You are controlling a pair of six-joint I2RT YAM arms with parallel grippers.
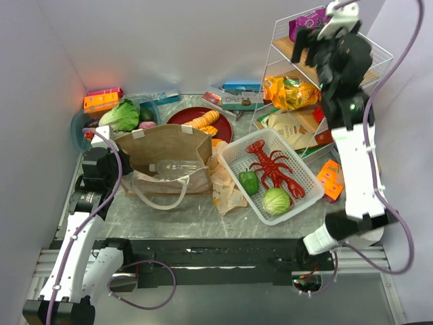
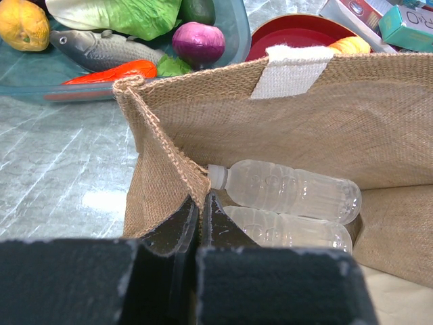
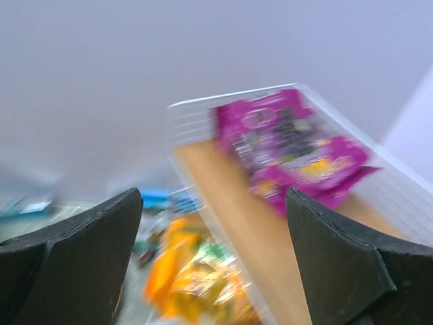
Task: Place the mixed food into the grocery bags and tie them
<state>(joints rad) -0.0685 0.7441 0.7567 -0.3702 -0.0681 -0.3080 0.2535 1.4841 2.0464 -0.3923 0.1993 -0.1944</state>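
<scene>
Two letters, "RO", show on a teal box (image 2: 406, 24). Clear bottles (image 2: 291, 193) lie crosswise in the brown bag (image 2: 379, 128), caps left; the left gripper (image 2: 201, 203) pinches its rim. The right gripper (image 3: 213, 196), spread and empty, faces a purple packet (image 3: 291, 145). Overhead, a white basket (image 1: 237, 162) sits right of the bag.

The purple packet (image 3: 291, 145) and orange packet (image 3: 193, 281) were found blurred. The lower bottle (image 2: 291, 233) was partly hidden by the left gripper (image 2: 201, 201); the bag (image 2: 338, 115) was cut off at the right edge.

Your top camera overlooks the table (image 1: 135, 217); it shares the bag (image 2: 284, 128) with the close left wrist, and the shelf (image 3: 226, 189) with the right.
</scene>
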